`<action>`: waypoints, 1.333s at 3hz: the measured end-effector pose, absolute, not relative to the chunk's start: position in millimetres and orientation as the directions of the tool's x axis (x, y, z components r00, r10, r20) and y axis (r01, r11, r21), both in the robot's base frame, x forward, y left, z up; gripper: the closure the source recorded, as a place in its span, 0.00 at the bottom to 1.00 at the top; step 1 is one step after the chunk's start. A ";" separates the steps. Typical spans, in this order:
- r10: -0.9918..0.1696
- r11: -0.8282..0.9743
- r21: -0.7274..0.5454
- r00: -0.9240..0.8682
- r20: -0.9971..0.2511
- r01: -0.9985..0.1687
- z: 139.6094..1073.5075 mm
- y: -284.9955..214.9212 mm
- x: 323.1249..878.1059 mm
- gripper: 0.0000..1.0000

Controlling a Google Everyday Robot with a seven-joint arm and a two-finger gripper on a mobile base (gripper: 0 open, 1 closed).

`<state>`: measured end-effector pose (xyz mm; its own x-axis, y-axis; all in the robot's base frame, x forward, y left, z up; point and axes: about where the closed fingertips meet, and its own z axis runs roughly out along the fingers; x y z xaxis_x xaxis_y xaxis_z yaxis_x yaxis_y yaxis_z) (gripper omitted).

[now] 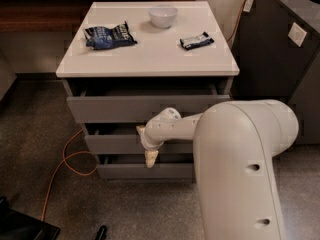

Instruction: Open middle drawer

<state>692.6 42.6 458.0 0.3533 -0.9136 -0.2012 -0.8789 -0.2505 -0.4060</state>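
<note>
A grey cabinet with a white top (pixel 150 54) has three stacked drawer fronts. The top front (pixel 110 108) is the tallest and stands slightly out. The middle drawer (pixel 112 144) is the grey flat front below it. The bottom front (pixel 120 171) is the narrowest. My gripper (pixel 149 154) hangs from the white arm (pixel 235 149) in front of the middle drawer, with one pale tip over the gap above the bottom front and the other at the middle front's top edge.
On the cabinet top lie a blue chip bag (pixel 107 35), a white bowl (pixel 163 16) and a dark snack bar (pixel 196 40). An orange cable (pixel 65 166) loops on the floor at left. A dark cabinet (pixel 280 59) stands at right.
</note>
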 end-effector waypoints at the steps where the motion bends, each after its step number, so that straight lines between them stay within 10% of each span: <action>1: -0.922 -0.251 -0.430 0.350 -0.167 -0.867 446.2 44.1 706.7 0.00; 2: -0.929 -0.244 -0.450 0.340 -0.145 -0.859 438.9 45.1 717.7 0.00; 4: -0.943 -0.211 -0.446 0.302 -0.141 -0.870 426.0 49.4 724.1 0.46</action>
